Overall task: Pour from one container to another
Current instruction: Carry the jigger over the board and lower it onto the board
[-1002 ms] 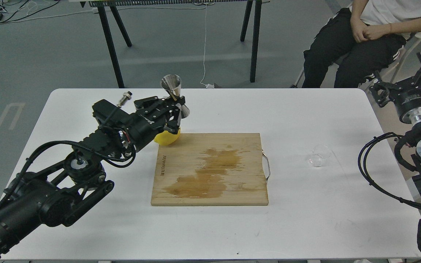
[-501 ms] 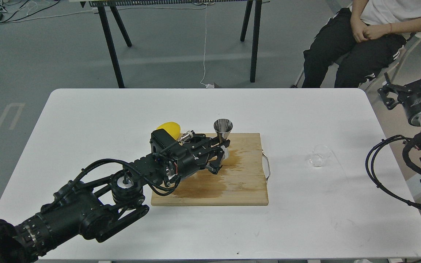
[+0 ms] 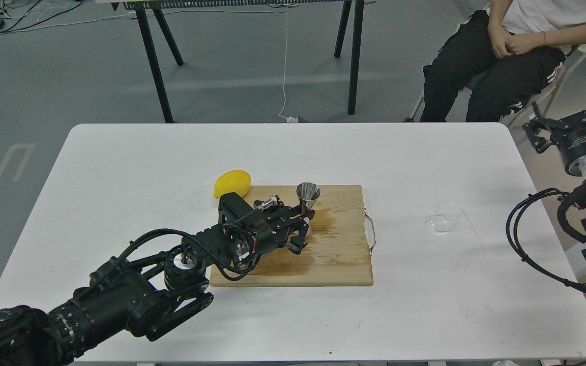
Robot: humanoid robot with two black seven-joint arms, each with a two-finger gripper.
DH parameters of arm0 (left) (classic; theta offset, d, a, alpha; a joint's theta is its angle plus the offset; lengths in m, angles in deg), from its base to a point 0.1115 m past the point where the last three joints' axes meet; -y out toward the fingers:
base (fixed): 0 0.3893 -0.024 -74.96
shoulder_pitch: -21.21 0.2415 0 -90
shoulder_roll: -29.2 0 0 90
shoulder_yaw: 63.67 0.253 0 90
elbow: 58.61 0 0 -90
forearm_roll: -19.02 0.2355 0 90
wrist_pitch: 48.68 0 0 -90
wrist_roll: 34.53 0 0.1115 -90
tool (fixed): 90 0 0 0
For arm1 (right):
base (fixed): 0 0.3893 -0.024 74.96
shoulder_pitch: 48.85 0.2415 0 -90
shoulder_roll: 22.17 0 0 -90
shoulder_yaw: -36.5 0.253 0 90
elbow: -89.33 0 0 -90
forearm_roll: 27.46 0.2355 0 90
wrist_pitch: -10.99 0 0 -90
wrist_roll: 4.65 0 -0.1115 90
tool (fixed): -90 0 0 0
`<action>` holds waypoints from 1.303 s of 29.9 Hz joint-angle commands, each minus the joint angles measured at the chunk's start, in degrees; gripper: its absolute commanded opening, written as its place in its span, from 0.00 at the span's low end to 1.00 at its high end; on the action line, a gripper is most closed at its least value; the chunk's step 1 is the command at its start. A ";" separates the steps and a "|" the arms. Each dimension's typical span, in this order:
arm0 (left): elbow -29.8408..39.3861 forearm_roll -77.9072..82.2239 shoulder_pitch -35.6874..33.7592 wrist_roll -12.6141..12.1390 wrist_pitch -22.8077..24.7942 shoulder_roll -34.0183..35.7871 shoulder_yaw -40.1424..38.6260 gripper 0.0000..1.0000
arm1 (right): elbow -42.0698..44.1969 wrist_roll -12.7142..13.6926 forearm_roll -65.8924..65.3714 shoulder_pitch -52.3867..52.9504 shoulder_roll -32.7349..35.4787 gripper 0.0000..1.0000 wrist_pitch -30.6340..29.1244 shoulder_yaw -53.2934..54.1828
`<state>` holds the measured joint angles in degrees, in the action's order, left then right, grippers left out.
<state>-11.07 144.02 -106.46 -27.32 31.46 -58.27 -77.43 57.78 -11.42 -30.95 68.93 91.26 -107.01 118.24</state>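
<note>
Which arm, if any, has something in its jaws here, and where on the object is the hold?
The left gripper is releasing the steel jigger upright on the cutting board, jaws opening around its narrow waist. The right gripper holds nothing.

I see a shiny steel jigger [image 3: 308,195] on the matt wooden board [image 3: 344,254]; right of it, a clear glass cup [image 3: 443,217].

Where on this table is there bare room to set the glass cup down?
Bare white table left of the lemon, and between the cutting board and glass cup. Crowded around the jigger, where the left end effector sits.
</note>
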 commanded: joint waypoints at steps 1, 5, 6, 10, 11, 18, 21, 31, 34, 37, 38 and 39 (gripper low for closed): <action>-0.86 0.00 -0.04 0.09 0.01 -0.24 -0.04 0.21 | 0.09 0.00 0.07 0.00 0.21 1.00 0.00 -0.01; -1.04 0.00 -0.04 0.09 -0.08 -0.16 -0.13 0.26 | 0.09 -0.09 0.07 0.00 0.21 1.00 0.00 -0.01; -1.04 0.00 -0.04 0.00 -0.16 -0.16 -0.13 0.26 | 0.09 -0.09 0.07 0.00 0.21 1.00 0.00 -0.01; -1.04 0.00 -0.21 0.09 -0.25 -0.16 -0.39 0.27 | 0.09 0.00 0.07 0.00 0.12 1.00 0.00 -0.01; -1.04 0.00 -0.21 0.00 -0.25 -0.16 -0.39 0.29 | 0.00 0.00 0.07 0.00 0.12 1.00 0.00 -0.01; -0.95 0.00 -0.30 0.09 -0.51 0.02 -0.39 0.37 | 0.00 0.00 0.07 0.00 0.21 1.00 0.00 -0.01; -0.95 0.00 -0.30 0.09 -1.39 0.11 -0.39 0.44 | 0.00 0.00 -0.02 0.00 0.30 1.00 0.00 -0.01; -0.34 0.00 -0.39 0.79 -4.11 0.20 -0.56 0.77 | 0.00 0.00 0.07 0.09 0.30 1.00 0.00 -0.01; 0.19 0.00 -0.48 0.79 -4.38 0.20 -0.92 0.82 | -0.09 0.00 0.07 0.09 0.30 1.00 0.00 -0.01; 0.89 0.00 -0.48 0.70 -4.47 0.46 -1.53 0.88 | -0.09 0.00 0.07 0.09 0.30 1.00 0.00 -0.01; 1.24 0.00 -0.56 0.79 -4.47 0.55 -1.88 0.88 | -0.09 0.00 0.07 0.09 0.30 1.00 0.00 -0.01; 1.85 0.00 -0.57 0.79 -4.47 0.72 -2.49 0.90 | -0.09 0.00 0.07 0.09 0.30 1.00 0.00 -0.01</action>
<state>-10.33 144.02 -106.93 -26.53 27.04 -57.88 -78.80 57.70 -11.42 -30.91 69.01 91.55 -107.01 118.23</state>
